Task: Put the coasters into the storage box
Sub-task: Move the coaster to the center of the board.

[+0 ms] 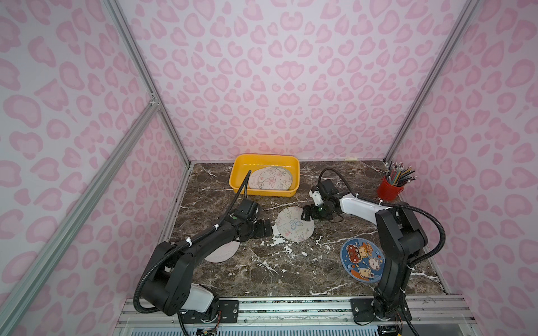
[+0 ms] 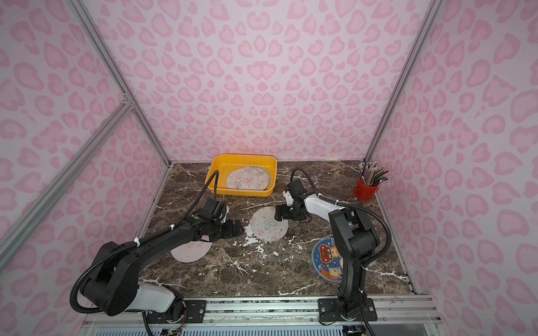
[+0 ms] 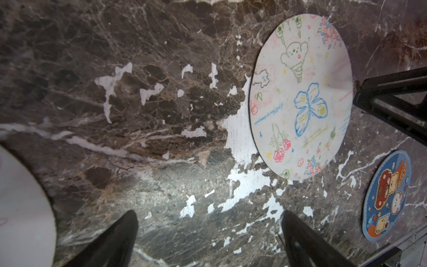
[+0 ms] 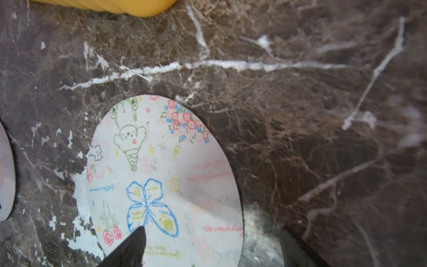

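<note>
Right wrist view shows the jaws of the right gripper [image 4: 212, 231] apart astride the edge of the butterfly coaster [image 4: 161, 161], flat on the worktop [image 4: 300, 92] near the storage box [image 4: 104, 7], so closing could buckle or skid it; the left gripper [image 3: 208, 217] gapes idle.

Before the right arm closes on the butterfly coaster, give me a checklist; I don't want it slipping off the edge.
1. Right gripper open: ok, jaws stand apart.
2. Gripper on the butterfly coaster: ok, one finger over its edge, the other beyond the rim.
3. Finger under the edge: cannot tell.
4. Left gripper clear: ok, open over bare table beside that coaster, holding nothing.
5. Room in the yellow box: ok, coasters lie toward one end, floor bare at the other.
6. All coasters stored: not ok, the blue coaster and a pale coaster lie on the table.
</note>
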Robot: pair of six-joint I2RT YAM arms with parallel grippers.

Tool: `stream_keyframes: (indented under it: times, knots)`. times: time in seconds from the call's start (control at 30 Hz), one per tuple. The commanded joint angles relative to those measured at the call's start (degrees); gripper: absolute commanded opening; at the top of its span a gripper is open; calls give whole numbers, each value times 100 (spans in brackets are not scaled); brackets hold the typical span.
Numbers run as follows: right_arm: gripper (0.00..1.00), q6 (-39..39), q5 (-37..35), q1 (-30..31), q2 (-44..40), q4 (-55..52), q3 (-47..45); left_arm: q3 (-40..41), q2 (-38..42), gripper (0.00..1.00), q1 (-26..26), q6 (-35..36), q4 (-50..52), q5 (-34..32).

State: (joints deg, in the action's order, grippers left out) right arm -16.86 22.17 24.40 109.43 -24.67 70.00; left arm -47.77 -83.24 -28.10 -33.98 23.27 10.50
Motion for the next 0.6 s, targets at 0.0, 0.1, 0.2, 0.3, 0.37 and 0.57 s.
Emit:
stream_keyframes:
  times: [0.0, 0.1, 0.2, 0.3, 0.37, 0.57]
  knots:
    - [91, 149, 230, 210, 221, -237, 54, -163, -121, 99, 6, 102, -97, -16]
    - [90, 116, 366, 471, 260, -272, 69, -248, -242, 99, -4, 102, -98, -27]
    - [89, -55, 611, 644, 190, -152, -62, -293, -336, 99, -16, 78, -72, -54]
    - [89, -150, 778, 811, 108, -106, -78, -282, -393, 100, -38, 69, -21, -100]
    - [89, -151, 737, 842, 67, -163, -65, -279, -438, 99, -51, 75, 23, -142]
    - [78, -100, 504, 621, -35, -373, -30, -372, -592, 91, -109, 141, 58, -379]
